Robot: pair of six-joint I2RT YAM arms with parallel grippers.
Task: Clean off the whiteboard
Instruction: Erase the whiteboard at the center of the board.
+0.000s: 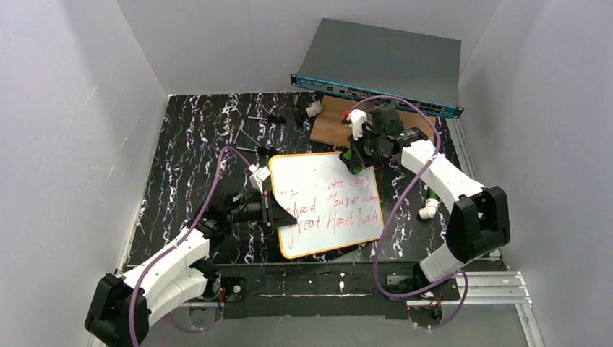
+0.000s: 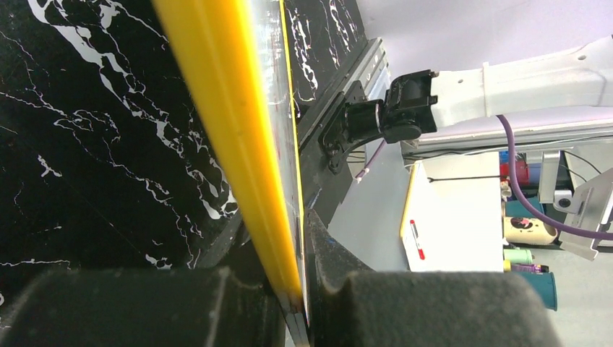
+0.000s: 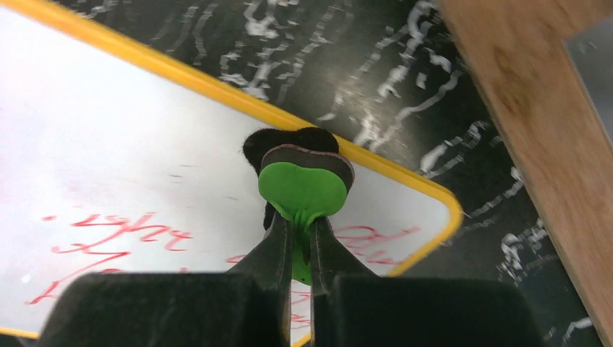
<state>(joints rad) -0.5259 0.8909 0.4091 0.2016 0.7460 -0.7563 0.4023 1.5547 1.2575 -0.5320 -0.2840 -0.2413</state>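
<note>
The whiteboard (image 1: pixel 329 206), white with an orange-yellow frame and red handwriting, is held up over the middle of the black marbled table. My left gripper (image 1: pixel 271 207) is shut on its left edge; in the left wrist view the yellow frame (image 2: pixel 224 108) runs edge-on between the fingers of that gripper (image 2: pixel 300 296). My right gripper (image 1: pixel 356 153) is shut on a green eraser (image 3: pixel 303 189) with a black felt pad. The pad rests on the board (image 3: pixel 130 144) near its far edge, just above the red writing, below the right gripper (image 3: pixel 302 242).
A brown wooden board (image 1: pixel 336 119) lies just behind the whiteboard, seen also in the right wrist view (image 3: pixel 535 94). A grey network switch (image 1: pixel 383 65) stands at the back. Small metal parts (image 1: pixel 256 116) lie at the back left, and a white tube (image 1: pixel 429 210) on the right.
</note>
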